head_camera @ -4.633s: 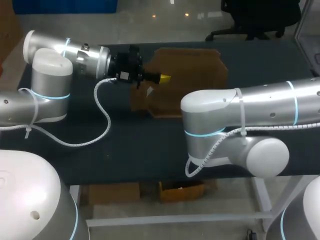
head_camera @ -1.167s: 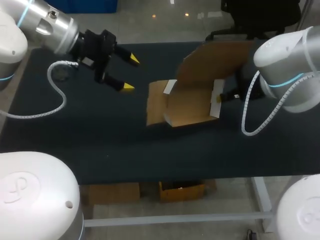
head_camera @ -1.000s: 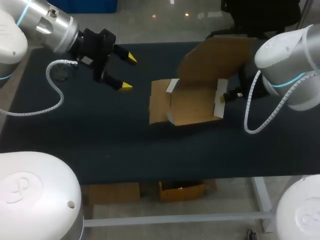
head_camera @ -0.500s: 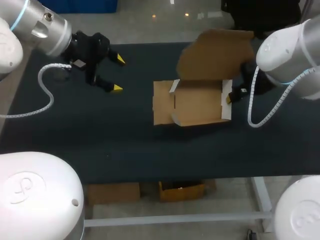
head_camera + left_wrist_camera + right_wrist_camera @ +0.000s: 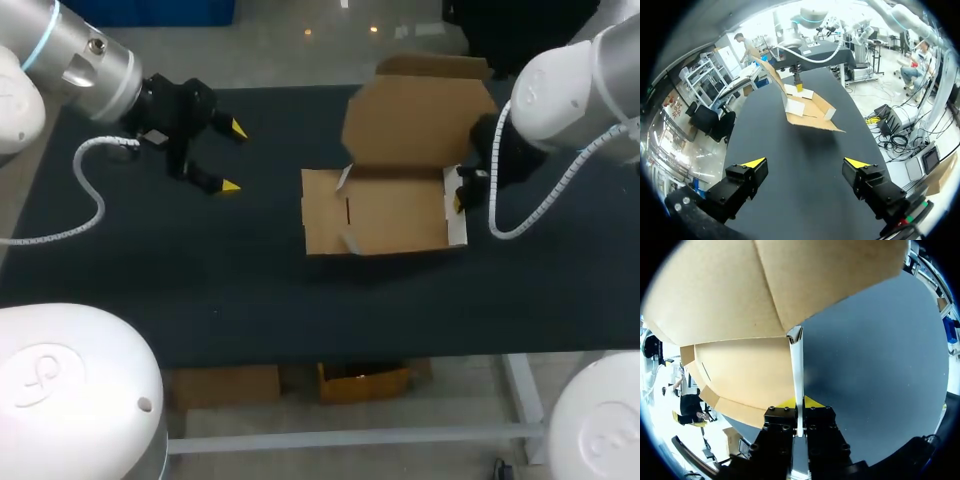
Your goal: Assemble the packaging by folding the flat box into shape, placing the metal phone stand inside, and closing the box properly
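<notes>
- Currently, the dark table [image 5: 250, 290] carries the cardboard box [image 5: 385, 210] near its middle, partly folded, with its lid flap [image 5: 415, 110] raised at the far side.
- The right gripper [image 5: 799, 402] is clamped on the box's right side wall [image 5: 797, 365], fingers nearly together.
- The left gripper [image 5: 232, 157] hangs well apart from the box, fingers spread wide, holding nothing.

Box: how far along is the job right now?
Partly done: the box has its lid standing up and its tray taking shape. In hand: the right gripper is shut on its side wall. The left gripper is open, away from it. Left: finishing folds, loading the phone stand, not in view, and closing.
</notes>
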`<state>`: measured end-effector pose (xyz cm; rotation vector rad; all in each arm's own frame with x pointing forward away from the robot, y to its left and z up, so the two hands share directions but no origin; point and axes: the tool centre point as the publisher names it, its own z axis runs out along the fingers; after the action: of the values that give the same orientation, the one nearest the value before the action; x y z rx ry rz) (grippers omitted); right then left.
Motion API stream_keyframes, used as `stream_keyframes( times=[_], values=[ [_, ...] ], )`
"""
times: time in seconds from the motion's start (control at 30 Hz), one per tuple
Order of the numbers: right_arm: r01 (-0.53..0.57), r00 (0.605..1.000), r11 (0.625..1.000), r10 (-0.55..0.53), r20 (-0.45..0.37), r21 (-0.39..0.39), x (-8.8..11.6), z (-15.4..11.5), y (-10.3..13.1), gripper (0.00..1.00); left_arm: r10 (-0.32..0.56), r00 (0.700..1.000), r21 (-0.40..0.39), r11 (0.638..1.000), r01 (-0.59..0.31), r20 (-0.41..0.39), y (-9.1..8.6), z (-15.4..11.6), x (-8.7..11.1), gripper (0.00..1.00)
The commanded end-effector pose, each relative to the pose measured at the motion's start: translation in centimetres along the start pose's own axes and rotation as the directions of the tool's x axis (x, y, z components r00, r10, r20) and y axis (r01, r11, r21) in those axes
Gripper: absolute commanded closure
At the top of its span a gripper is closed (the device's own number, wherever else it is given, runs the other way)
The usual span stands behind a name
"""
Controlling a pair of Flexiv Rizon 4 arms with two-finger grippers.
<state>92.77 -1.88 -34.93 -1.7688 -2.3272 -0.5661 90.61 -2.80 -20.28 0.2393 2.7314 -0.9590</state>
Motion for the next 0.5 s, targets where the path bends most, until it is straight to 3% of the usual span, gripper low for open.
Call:
stream_keyframes(
  times=[0.03,0.5],
  values=[
    [-0.01,0.999,0.992,0.005,0.039,0.128,0.35,0.27,0.3,1.0,0.007,0.999,-0.049,0.999,-0.009,-0.041,0.33,0.09,-0.68,0.0],
    [-0.015,0.999,0.989,0.008,0.047,0.15,0.24,0.52,0.03,1.0,0.007,0.999,-0.049,0.999,-0.009,-0.041,0.33,0.09,-0.68,0.0]
  ],
)
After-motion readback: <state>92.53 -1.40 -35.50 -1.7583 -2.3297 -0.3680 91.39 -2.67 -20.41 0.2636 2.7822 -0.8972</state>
